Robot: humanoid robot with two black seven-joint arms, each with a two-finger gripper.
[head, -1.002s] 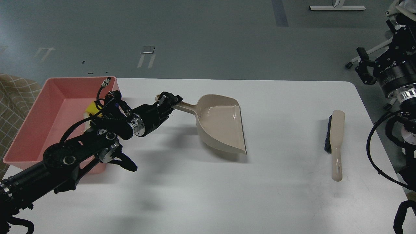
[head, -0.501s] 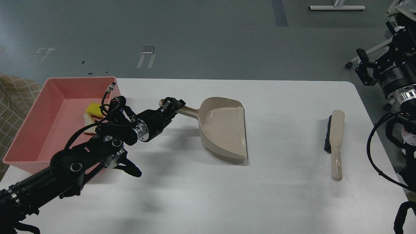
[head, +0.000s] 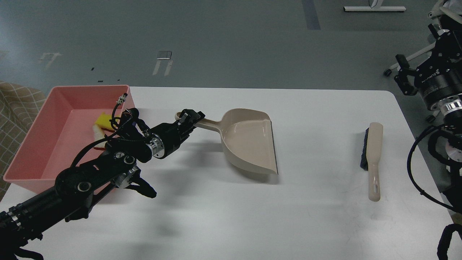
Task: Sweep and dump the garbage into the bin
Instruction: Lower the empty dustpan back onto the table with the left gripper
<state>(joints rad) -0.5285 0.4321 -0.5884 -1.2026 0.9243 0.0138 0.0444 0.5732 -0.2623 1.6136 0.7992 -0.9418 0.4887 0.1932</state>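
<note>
The pink bin [head: 39, 144] stands at the table's left edge. Inside it lie the yellow sponge piece [head: 102, 120] and the white bread slice [head: 97, 134], both partly hidden by my left arm. My left gripper [head: 190, 118] is opening around the handle of the beige dustpan [head: 251, 142], which rests on the table with its mouth facing right; the pan looks empty. My right arm shows at the far right edge, and its gripper is open beyond the table.
A beige brush with black bristles [head: 372, 159] lies on the white table [head: 306, 216] at the right. A patterned cloth [head: 14, 104] is at the far left beyond the bin. Robot hardware stands off the table's right edge.
My left gripper has begun to open around the handle of the dustpan, which has hardly moved. The brush has not moved.
</note>
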